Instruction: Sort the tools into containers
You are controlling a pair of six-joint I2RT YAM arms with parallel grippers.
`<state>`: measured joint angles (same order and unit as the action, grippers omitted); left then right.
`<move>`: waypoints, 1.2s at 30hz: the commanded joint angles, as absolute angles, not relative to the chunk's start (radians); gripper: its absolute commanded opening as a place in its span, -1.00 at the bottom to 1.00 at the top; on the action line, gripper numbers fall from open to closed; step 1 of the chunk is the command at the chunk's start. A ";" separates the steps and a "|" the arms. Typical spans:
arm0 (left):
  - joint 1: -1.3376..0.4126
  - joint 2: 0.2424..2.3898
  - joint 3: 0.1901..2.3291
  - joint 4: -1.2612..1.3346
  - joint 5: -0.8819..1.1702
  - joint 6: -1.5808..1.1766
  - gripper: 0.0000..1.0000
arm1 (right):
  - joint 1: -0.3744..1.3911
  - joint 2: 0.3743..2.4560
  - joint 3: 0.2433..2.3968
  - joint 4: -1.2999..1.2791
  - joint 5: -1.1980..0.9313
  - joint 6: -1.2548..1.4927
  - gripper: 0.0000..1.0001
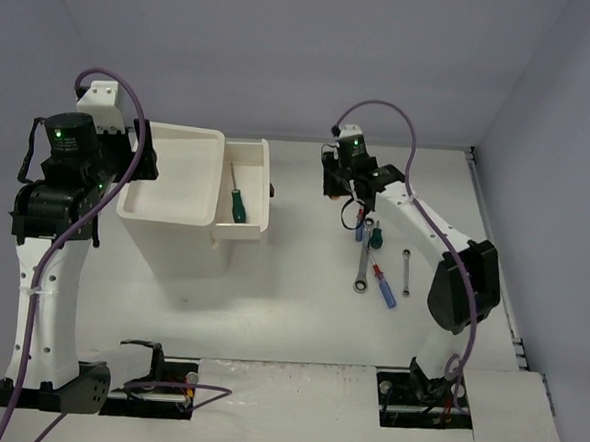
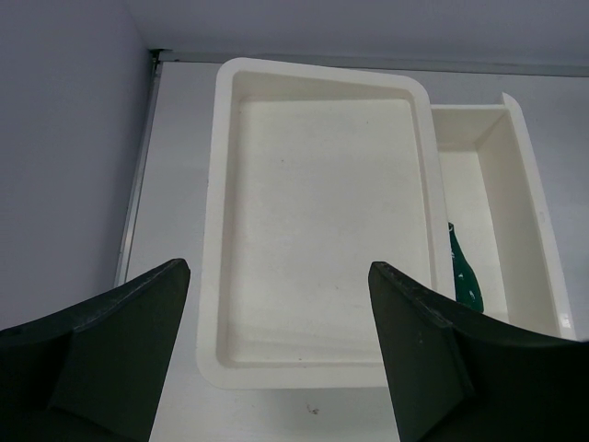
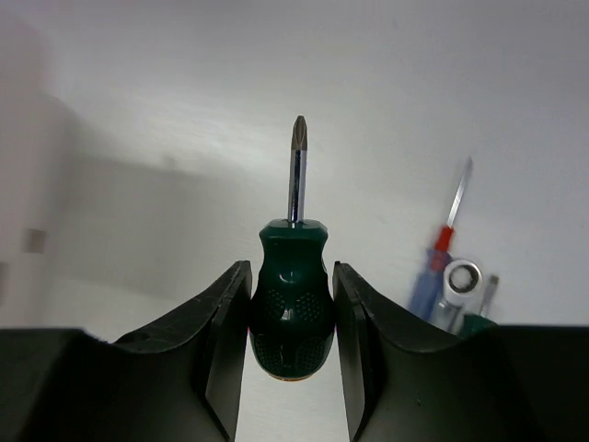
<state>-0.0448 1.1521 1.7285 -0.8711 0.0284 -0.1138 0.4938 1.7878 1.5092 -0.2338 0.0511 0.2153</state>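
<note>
The white box has a shallow tray top, also in the left wrist view. A drawer is pulled out on its right and holds a green-handled screwdriver, partly seen in the left wrist view. My left gripper hangs open and empty above the tray's left side. My right gripper is shut on a stubby green-handled Phillips screwdriver, held above the table with its tip pointing away.
Loose tools lie on the table below the right gripper: a ring wrench, a red-and-blue screwdriver, a small wrench and another green stubby handle. The wrench ring and a blue handle show blurred in the right wrist view.
</note>
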 commanded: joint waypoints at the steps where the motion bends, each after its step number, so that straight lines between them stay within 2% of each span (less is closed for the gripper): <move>1: -0.049 1.165 1.777 -0.826 0.025 -0.137 0.51 | 0.659 1.656 1.663 -0.175 0.123 0.351 -1.00; 5: -0.049 1.172 1.787 -0.825 0.028 -0.138 0.51 | 0.739 1.677 1.702 -0.136 0.133 0.456 -1.00; 10: -0.051 1.176 1.789 -0.825 0.034 -0.141 0.51 | 0.832 1.759 1.763 -0.108 0.163 0.541 -0.81; 14: -0.051 1.174 1.782 -0.825 0.034 -0.140 0.51 | 0.863 1.821 1.798 -0.097 0.172 0.560 -0.43; 19: -0.052 1.175 1.783 -0.825 0.032 -0.141 0.51 | 0.872 1.846 1.832 -0.097 0.178 0.528 0.13; 21: -0.052 1.175 1.780 -0.825 0.032 -0.141 0.51 | 0.872 1.821 1.832 -0.097 0.210 0.496 0.27; 28: -0.052 1.178 1.770 -0.825 0.032 -0.140 0.51 | 0.793 1.652 1.699 -0.098 0.376 0.385 0.29; 36: -0.054 1.186 1.775 -0.825 0.037 -0.139 0.51 | 0.490 1.569 1.427 -0.152 0.278 0.347 0.20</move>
<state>-0.0467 1.1847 1.7417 -0.8711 0.0292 -0.1310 0.6027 1.5805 1.5314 -0.1384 0.2894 0.3808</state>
